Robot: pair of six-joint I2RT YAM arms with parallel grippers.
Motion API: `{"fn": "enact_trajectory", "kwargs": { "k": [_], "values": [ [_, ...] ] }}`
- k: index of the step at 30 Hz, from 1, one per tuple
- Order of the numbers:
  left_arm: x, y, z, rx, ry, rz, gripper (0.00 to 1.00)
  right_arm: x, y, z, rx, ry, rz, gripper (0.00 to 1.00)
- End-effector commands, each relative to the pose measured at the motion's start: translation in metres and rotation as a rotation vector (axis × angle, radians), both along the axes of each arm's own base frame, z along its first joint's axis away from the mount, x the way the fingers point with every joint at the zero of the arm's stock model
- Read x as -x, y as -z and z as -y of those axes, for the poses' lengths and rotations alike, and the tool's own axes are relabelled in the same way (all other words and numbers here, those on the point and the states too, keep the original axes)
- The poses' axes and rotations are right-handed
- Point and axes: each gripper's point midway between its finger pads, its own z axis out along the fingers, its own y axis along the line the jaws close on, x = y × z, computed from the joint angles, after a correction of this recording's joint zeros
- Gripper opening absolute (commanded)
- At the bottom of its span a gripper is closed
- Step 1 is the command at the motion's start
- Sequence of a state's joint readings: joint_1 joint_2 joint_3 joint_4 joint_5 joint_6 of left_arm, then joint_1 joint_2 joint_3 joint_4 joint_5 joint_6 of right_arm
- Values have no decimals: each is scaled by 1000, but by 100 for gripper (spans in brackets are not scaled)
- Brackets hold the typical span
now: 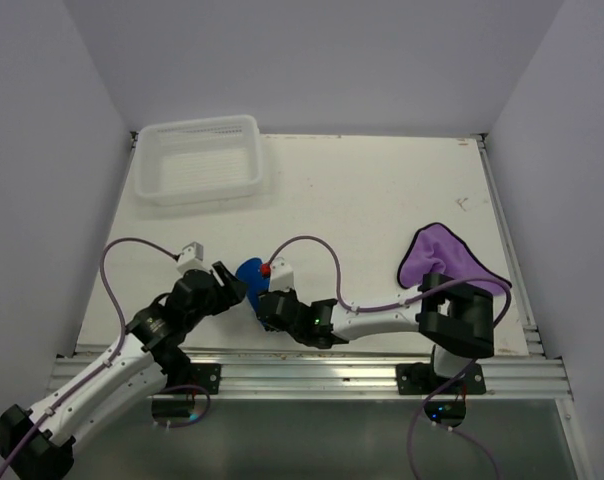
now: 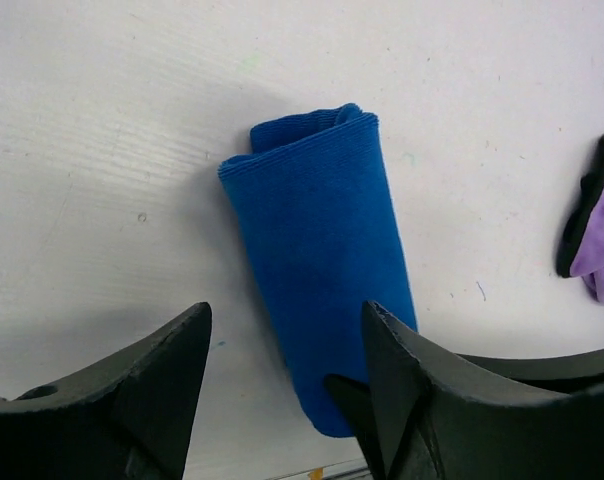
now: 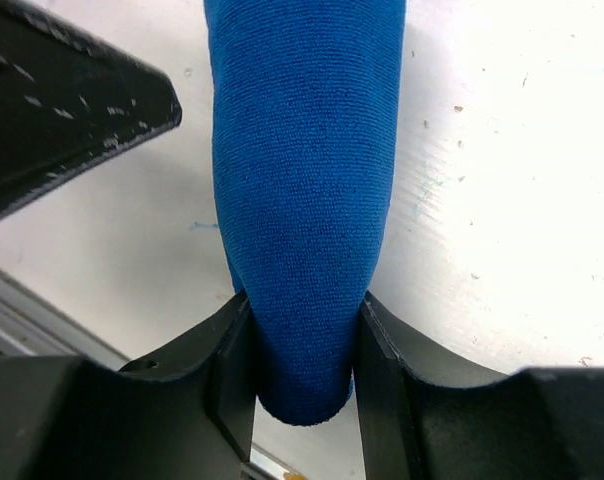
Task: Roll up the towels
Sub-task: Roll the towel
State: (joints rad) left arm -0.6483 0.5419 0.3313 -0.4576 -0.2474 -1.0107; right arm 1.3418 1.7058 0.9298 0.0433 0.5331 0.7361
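A white plastic mesh basket sits furthest left. It is well apart from the royal blue soft cloth towel, out toward the far left corner of the white table.

Next comes the left gripper, black and two-fingered, just beside the blue towel on its left in the overhead view. Its jaws stand apart and clamp nothing. In the left wrist view, bare tabletop shows between the left finger and the cloth. The right finger overlaps the roll's near corner, and I cannot tell whether it touches there.

The blue towel itself lies on the table near the front edge, rolled into a short, fat tube. At its far end the layered edges curl over one another.

The right gripper reaches in from the towel's right and is clamped on the end nearer the front edge. One finger presses each side of the roll, and the cloth is pinched narrower between them. In the right wrist view a finger of the left gripper shows at upper left, apart from the roll.

Well to the right of the blue towel lies the light purple cloth towel with a dark edge. This purple towel is spread loosely and unrolled, and its near part is hidden behind the right arm.
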Motion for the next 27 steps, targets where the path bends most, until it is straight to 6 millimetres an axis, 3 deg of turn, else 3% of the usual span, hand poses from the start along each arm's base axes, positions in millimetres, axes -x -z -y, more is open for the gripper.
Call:
{"fn": "enact_trajectory", "kwargs": {
  "k": [1,16,20,27],
  "values": [
    [-8,-17,-1,-18,-16,20,66,-15,-5,1,68,90,97,38],
    [-29,-12,29,85,-35,-25,91,-7,2,-13,103,77,165,38],
    [-37,-22,37,145,-38,15,92,-5,8,-14,105,74,149,38],
    [-36,-11,42,179,-44,-6,92,-3,7,-24,45,61,137,38]
  ]
}}
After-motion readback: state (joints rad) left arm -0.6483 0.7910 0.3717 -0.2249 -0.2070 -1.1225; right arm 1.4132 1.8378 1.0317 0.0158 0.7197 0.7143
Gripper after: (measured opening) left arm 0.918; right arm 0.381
